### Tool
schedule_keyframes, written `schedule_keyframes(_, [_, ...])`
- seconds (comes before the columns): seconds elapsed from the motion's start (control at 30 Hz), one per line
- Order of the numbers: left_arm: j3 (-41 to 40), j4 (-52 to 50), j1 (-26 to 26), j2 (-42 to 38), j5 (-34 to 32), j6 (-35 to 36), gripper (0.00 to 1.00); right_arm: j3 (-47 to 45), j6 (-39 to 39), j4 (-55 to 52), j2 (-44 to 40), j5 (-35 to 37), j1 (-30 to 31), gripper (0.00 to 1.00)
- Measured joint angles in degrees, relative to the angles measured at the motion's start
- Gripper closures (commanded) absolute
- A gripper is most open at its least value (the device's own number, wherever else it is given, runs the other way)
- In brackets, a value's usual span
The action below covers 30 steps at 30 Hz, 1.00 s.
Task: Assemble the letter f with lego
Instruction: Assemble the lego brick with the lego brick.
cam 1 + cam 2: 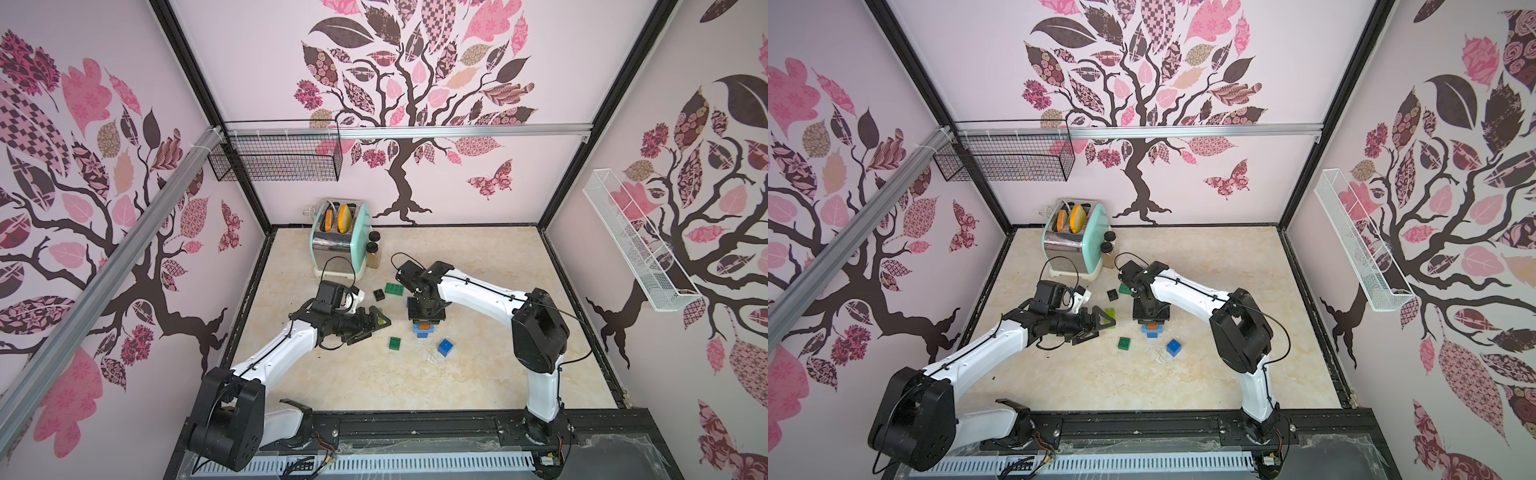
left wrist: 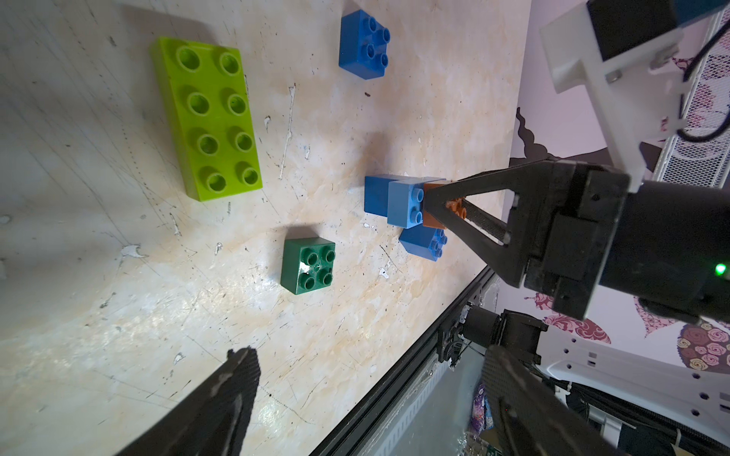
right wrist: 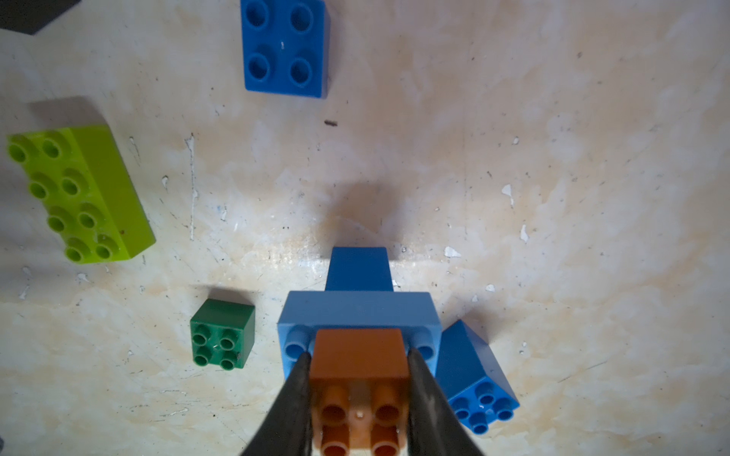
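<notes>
Scuffed cream tabletop w/ tree-decal walls; R tool pinches orange brick, L tool spread.

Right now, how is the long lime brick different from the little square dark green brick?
The lime brick is oblong; the dark green brick is small and square. The lime brick has eight studs, in two rows of four; the dark green brick has four. The lime brick is bright yellow-green, the dark green brick much darker. Both lie flat on the table, studs up, with nothing stacked on them.
</notes>
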Motion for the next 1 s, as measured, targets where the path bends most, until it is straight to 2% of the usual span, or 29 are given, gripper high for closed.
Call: schedule_keyframes(1.0, [0.0, -1.0, 0.0, 0.0, -1.0, 0.0, 0.08, -5.2, -1.8, 5.1, -3.1, 2.8, 1.1, 0.71])
